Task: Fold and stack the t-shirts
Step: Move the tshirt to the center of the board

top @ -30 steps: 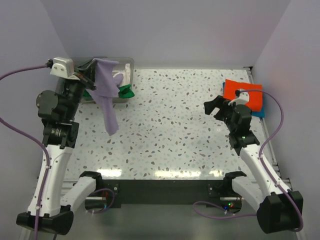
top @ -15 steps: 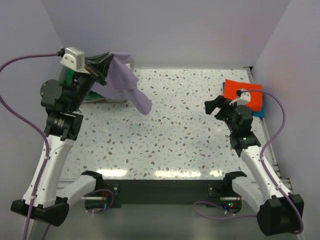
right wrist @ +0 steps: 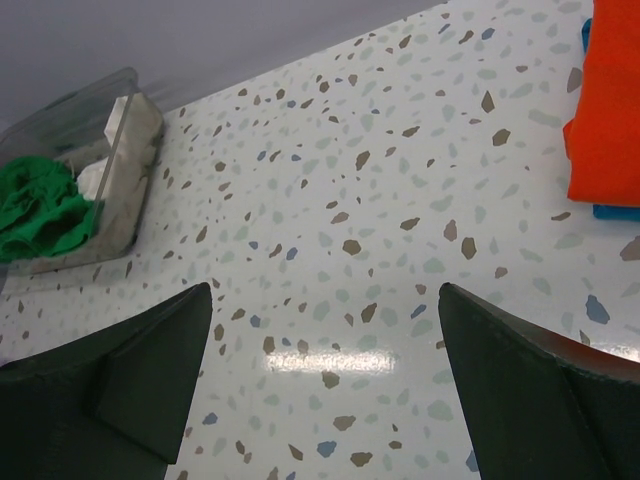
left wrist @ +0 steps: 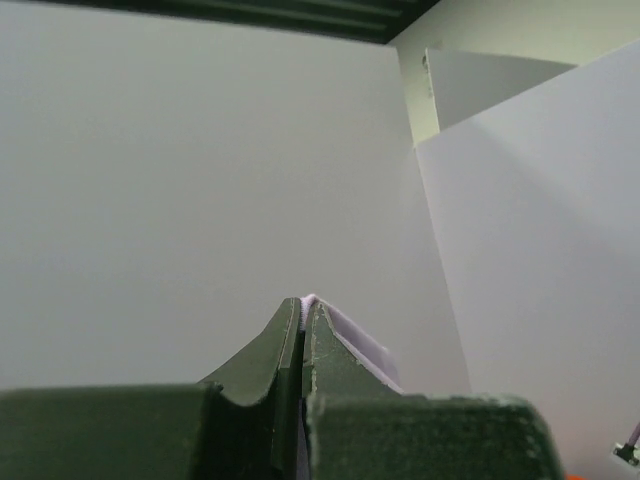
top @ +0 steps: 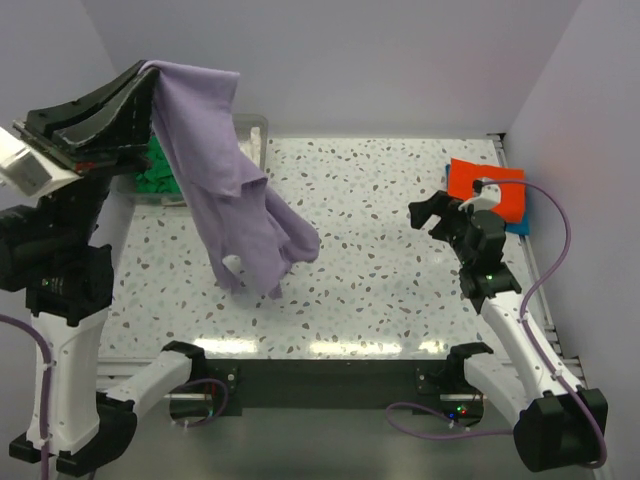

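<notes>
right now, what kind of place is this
Probably a robot lab test cell: plain white walls box in a speckled table, with a left arm and right arm bolted at its near edge.

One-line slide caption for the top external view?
Left gripper, jaws shut, holds the lavender t-shirt dangling over the table; right gripper, jaws open, near the orange t-shirt.

Upper left of the frame: left gripper (top: 146, 70) high above the speckled terrazzo table (top: 380, 270), clamped on a soft lavender purple t-shirt (top: 235, 215) draping down toward centre-left. Behind the cloth, a clear plastic tub (top: 262, 128) with a crumpled green t-shirt (top: 155, 172) inside. Right of centre: right gripper (top: 428, 215), jaws spread apart, just beside a folded orange t-shirt (top: 480, 180) lying on a blue t-shirt (top: 518, 228).
</notes>
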Robot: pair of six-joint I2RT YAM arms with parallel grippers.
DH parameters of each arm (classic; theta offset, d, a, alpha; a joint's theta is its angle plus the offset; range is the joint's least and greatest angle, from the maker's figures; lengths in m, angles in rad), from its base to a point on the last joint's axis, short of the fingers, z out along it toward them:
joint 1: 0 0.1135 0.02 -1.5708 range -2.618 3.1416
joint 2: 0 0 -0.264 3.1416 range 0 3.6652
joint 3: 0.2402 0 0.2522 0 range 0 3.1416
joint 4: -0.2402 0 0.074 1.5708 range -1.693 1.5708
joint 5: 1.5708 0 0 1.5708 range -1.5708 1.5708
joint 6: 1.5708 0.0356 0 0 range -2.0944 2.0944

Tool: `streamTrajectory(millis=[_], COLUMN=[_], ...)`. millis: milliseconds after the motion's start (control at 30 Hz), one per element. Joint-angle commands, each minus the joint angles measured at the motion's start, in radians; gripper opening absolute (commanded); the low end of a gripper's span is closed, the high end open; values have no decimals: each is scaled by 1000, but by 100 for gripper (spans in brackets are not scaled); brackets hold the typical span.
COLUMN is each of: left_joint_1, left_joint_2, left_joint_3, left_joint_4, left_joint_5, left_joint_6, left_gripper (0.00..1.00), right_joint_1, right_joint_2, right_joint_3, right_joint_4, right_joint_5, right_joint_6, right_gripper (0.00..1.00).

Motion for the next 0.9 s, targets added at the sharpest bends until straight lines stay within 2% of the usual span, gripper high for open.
streamTrajectory(millis=[0, 133, 333, 367, 433, 500, 633, 667, 700, 800, 867], left_joint_1=[-7, -9, -7, -18, -53, -133, -233, -251, -259, -279, -285], left_joint_2=[6, 55, 205, 233, 347, 439, 773, 827, 918, 1038, 1053], left_joint_3=[96, 90, -63, -91, -129, -127, -35, -21, -10, 8, -2], left_joint_4=[45, 51, 157, 215, 240, 228, 192, 197, 204, 243, 244], left_joint_5=[44, 70, 113, 121, 102, 56, 76, 93, 120, 138, 138], left_joint_6=[2, -27, -128, -147, -145, -110, -87, -96, -107, -145, -145], left_gripper=[0, 0, 0, 0, 0, 0, 0, 5, 21, 50, 57], right_joint_1=[-1, -2, -2, -2, -1, -2, -1, -1, -2, -2, -1], right_joint_2=[-5, -6, -32, -35, -40, -46, -55, -57, -55, -39, -19], right_joint_3=[37, 39, 31, 31, 29, 26, 23, 22, 19, 14, 14], right_joint_4=[18, 12, -4, -7, -11, -16, -25, -27, -25, -14, 1], right_joint_5=[-25, -33, -16, -14, -11, -5, 15, 21, 21, 35, 30], right_joint_6=[5, 3, 3, 5, 6, 8, 5, 2, 2, 0, -1], right_gripper=[99, 99, 99, 99, 99, 99, 99, 99, 99, 99, 99])
